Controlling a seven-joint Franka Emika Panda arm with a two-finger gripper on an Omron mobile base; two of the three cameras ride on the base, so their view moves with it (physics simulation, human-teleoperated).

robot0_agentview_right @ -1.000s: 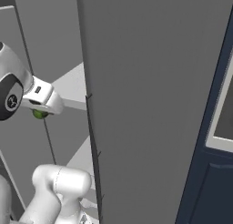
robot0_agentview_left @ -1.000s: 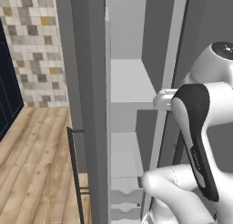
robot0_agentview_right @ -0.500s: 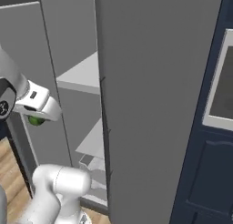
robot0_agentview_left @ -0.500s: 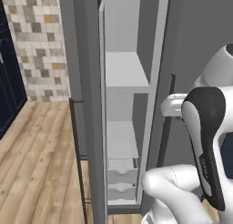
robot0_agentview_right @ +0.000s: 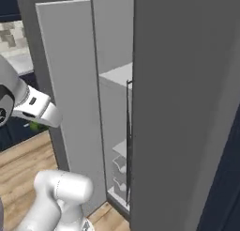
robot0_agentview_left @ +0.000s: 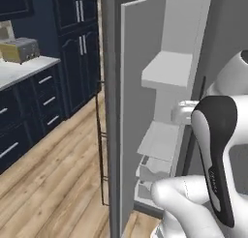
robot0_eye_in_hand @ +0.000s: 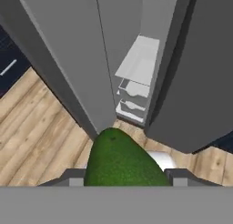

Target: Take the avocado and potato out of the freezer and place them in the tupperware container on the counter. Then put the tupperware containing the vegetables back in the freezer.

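The dark green avocado [robot0_eye_in_hand: 119, 158] sits between my gripper's [robot0_eye_in_hand: 123, 174] two dark fingertips [robot0_eye_in_hand: 73, 175], which are shut on it. In the right base view a sliver of the avocado [robot0_agentview_right: 34, 127] peeks out under the white hand, left of the freezer. The freezer [robot0_agentview_left: 164, 70] stands with its door open, showing pale shelves [robot0_eye_in_hand: 138, 59] and white drawers [robot0_eye_in_hand: 132, 100] low down. The gripper hangs outside the compartment, above the wooden floor. The potato and the tupperware container are out of view. A corner of the white counter [robot0_agentview_left: 22, 71] shows at the far left.
The open freezer door [robot0_agentview_left: 110, 111] stands edge-on with its long dark handle [robot0_agentview_left: 100, 140] toward the floor. A toaster [robot0_agentview_left: 19, 49] rests on the counter over navy drawers [robot0_agentview_left: 29, 106]. Tall navy cabinets [robot0_agentview_left: 80, 48] stand behind. Wooden floor [robot0_agentview_left: 53, 188] lies between freezer and counter.
The whole picture has shifted: the base has swung away from the freezer, bringing the counter and navy cabinets into the left view. The avocado stays in the shut gripper.
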